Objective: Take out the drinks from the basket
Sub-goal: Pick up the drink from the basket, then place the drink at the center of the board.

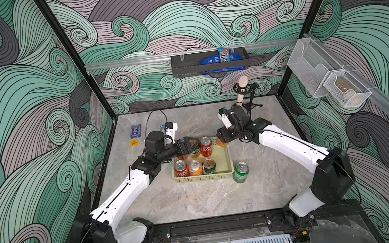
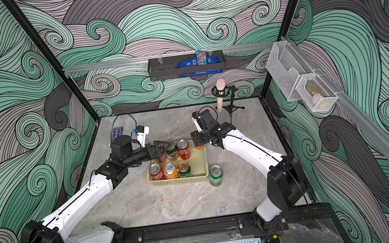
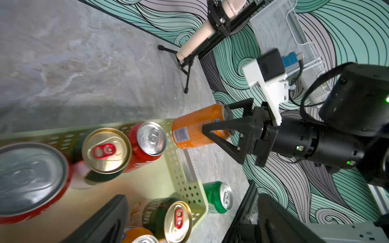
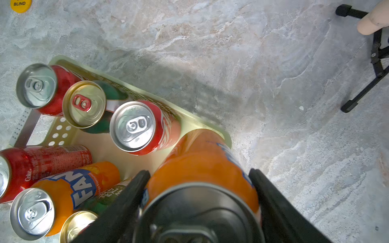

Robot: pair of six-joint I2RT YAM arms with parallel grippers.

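Grey marbled table [image 1: 199,203], enclosed by walls with a green and grey swirl pattern.

Right gripper [image 4: 200,189]: fingers [image 4: 130,199] are clamped on either side of the held orange can [image 3: 195,126], near its top. This can is tilted and clear of the table. Its lower end is at the far right corner of the basket [image 1: 229,159]; contact with the rim cannot be determined.

Left gripper [image 1: 192,144]: fingers [image 3: 101,221] are spread wide with nothing gripped. It sits above the rear row of cans on the basket's left side.

The basket stands mid-table between the two arms. It holds six cans, all upright:
- **Front row:** front red can [image 1: 180,168], front orange can [image 1: 195,168], front green-gold can [image 1: 209,166].
- **Rear row:** rear left red can [image 4: 36,85], partly hidden under the left gripper in both top views; rear green-gold can [image 4: 84,104]; rear right red can [image 1: 206,147].

Outside the basket, the bright green can [image 1: 241,172] stands upright on the table just beside the near right corner.

At the far right of the table is a microphone [image 1: 243,82] on a small black tripod. At the far left are a blue box [image 1: 135,131] and a yellow disc [image 1: 134,142].
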